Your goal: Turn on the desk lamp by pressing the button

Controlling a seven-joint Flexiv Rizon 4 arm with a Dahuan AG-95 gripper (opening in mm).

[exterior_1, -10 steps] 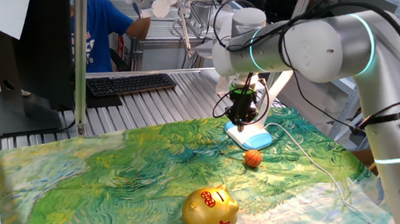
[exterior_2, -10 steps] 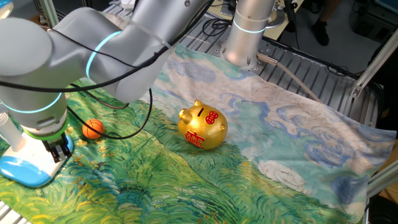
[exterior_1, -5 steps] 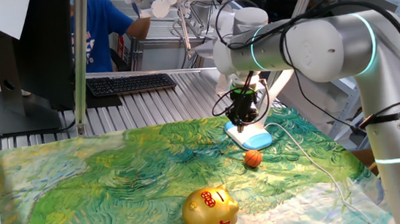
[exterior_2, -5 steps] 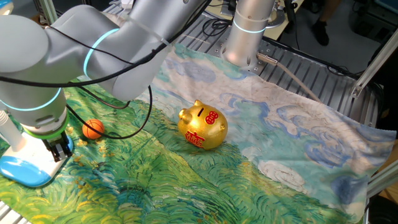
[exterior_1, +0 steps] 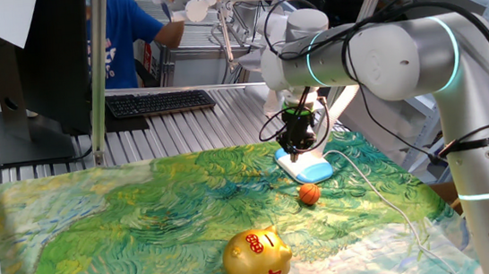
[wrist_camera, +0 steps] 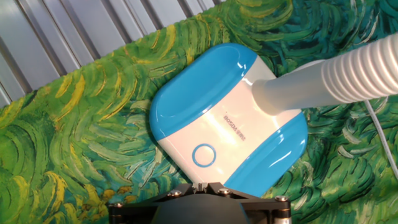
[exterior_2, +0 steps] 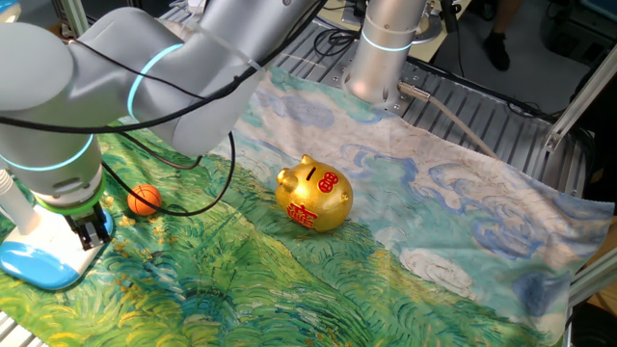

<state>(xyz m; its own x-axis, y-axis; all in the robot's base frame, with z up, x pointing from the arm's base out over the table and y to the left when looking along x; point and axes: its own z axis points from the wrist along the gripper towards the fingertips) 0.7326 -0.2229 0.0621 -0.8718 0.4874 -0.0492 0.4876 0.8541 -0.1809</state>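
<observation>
A cluttered workshop behind a table draped in a painted cloth.

The swirling green, yellow and blue cloth (exterior_1: 144, 214) covers a ribbed metal tabletop (exterior_1: 189, 124). On that bare metal beyond the cloth lies a black keyboard (exterior_1: 160, 102), with a dark monitor (exterior_1: 30, 59) to its left and an aluminium post (exterior_1: 97, 75) standing between them. Behind the keyboard a person in a blue shirt (exterior_1: 118, 41) works at a crowded bench. The light is bright and even.
</observation>
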